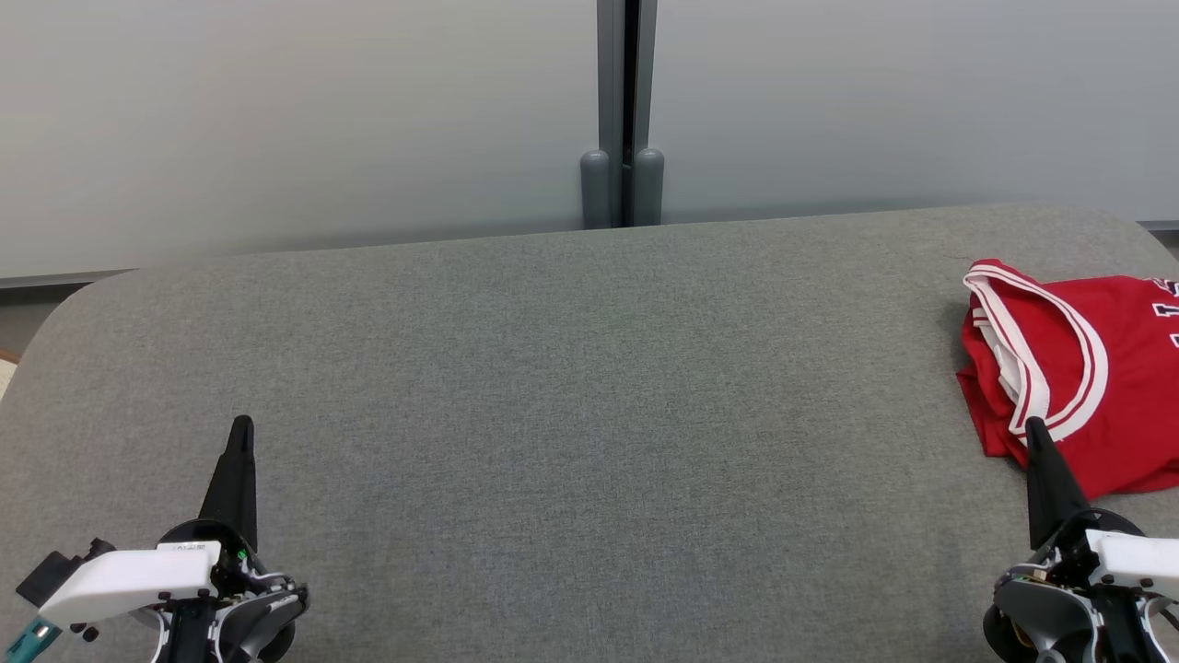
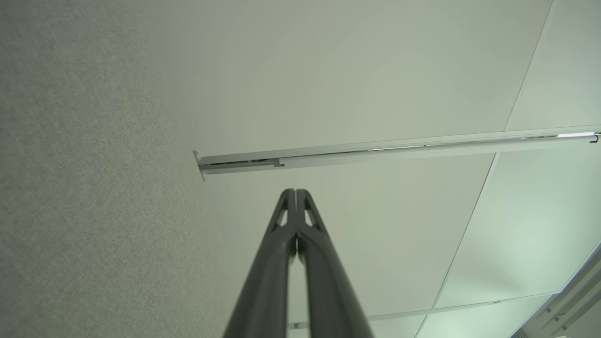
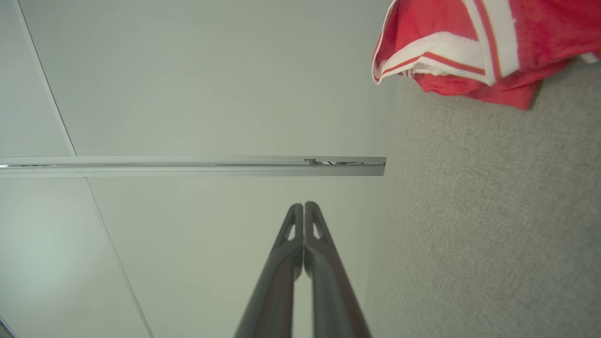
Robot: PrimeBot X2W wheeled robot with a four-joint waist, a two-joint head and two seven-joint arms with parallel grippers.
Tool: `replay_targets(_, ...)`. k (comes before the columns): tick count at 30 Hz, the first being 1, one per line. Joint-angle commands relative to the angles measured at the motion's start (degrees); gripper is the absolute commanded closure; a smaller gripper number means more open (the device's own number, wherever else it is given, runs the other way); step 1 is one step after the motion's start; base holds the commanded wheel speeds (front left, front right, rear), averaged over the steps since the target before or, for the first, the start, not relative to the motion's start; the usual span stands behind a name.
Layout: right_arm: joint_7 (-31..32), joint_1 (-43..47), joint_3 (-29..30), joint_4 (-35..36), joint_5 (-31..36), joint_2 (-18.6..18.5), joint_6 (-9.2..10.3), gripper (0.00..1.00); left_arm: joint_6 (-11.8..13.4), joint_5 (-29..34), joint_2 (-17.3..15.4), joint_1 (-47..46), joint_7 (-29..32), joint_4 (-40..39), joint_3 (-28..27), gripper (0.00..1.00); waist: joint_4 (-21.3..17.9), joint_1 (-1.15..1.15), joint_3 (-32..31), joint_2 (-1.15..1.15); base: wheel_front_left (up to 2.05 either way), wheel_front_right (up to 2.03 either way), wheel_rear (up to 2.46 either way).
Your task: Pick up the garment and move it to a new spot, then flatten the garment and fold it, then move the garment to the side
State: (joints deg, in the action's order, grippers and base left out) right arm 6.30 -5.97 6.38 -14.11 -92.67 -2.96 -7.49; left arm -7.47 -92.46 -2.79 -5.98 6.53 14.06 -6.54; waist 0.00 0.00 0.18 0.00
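Red jersey (image 1: 1133, 396) folded over at right edge of grey tabletop (image 1: 589, 387), left gripper (image 1: 241, 425) near left, right gripper (image 1: 1033, 425) near right beside jersey, both jaws closed, empty

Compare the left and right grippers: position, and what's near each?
The left gripper sits at lower left over the bare grey surface, while the right gripper sits at lower right. The left gripper has no cloth near it. The right gripper's tip overlaps the red garment's near edge in the head view, though its wrist view shows the garment off to one side. Shared: both are shut and empty.
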Motion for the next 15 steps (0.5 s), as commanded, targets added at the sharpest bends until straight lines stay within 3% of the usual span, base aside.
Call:
replay_targets(1, 0.15, -0.59, 0.06, -0.1, 0.26, -0.07, 0.0, 1.0, -0.23, 0.1, -0.11, -0.54, 0.16, 0.05, -0.24, 1.0, 0.0, 0.0, 0.0, 0.0, 0.0, 0.0, 0.0)
replay_targets(15, 0.2, -0.59, 0.11, -0.1, 0.31, -0.04, 0.0, 1.0, -0.23, 0.11, -0.1, -0.55, 0.18, 0.05, -0.25, 1.0, 0.0, 0.0, 0.0, 0.0, 0.0, 0.0, 0.0)
